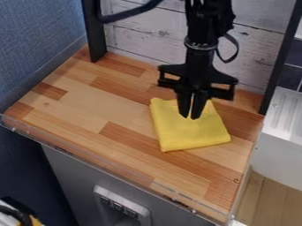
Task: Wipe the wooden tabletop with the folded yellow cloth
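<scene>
Yellow and folded, the cloth (191, 136) lies flat on the wooden tabletop (88, 103), like a crooked square. We see the black pincer (190, 117) at its back part, with the two tips squeezed close together.

Toy kitchen setup, judging by the butcher-block-look counter (82, 114).
</scene>
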Tool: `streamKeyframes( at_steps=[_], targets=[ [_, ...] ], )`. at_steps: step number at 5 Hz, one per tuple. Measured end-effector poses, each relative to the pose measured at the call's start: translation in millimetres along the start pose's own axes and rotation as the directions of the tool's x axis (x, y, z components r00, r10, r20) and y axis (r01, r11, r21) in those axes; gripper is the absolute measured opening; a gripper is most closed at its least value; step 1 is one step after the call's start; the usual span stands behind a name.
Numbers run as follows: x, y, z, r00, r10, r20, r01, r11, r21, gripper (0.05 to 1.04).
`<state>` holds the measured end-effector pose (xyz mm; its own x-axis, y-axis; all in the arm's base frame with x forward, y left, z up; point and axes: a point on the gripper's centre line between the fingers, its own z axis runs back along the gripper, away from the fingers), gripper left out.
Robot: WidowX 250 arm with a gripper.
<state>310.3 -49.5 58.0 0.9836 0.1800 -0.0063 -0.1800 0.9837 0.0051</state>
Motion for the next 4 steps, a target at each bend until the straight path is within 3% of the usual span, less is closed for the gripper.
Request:
streamKeyframes(
  at_steps=[1,3,4],
  targets=[
    [5.5,-2.0,-12.8,1.000,0.005,-0.013,-0.004,1.000,0.005,0.073],
    [15.3,-6.3,-35.2,1.000,0.004,-0.019,-0.004,1.000,0.005,0.067],
    [17.5,-12.0,-40.3,1.000,-0.001,0.007,0.001,1.000,-0.004,0.067]
  ],
)
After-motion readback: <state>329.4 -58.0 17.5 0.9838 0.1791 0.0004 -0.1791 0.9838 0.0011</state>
